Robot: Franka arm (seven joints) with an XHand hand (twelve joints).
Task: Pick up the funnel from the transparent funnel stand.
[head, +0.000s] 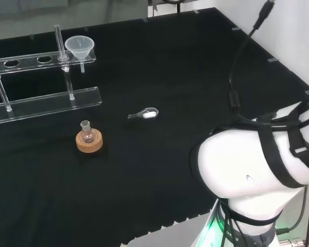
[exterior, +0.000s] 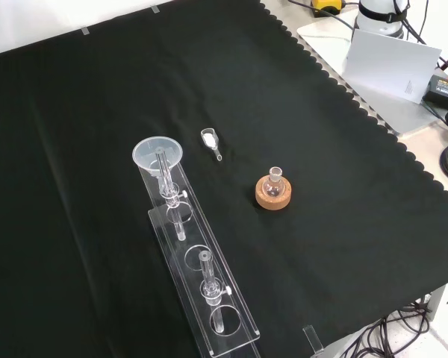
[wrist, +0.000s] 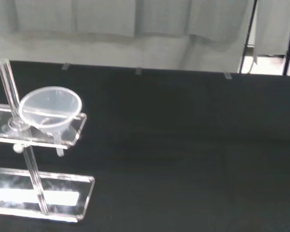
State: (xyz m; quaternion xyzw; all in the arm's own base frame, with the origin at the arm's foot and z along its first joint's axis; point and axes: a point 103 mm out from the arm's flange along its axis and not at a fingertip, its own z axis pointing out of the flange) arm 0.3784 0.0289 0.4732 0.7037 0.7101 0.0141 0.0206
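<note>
Landmark: clear acrylic funnel stand (head: 46,98), two-tier with upright rods, far left on black cloth (head: 159,62) in head view.

Small translucent plastic funnel (head: 79,47) seated in end hole of stand's upper shelf, cone above shelf, stem hanging below.

In front of stand's right end in head view: small round glass flask on cork ring (head: 88,139), then further right clear scoop with white powder (head: 146,113).

Hand: fingers' state cannot tell.

Judgement: funnel light, stiff, thin-walled, smooth and probably slippery. Take by cone rim, lift straight up so stem clears hole; stand may tip.
</note>
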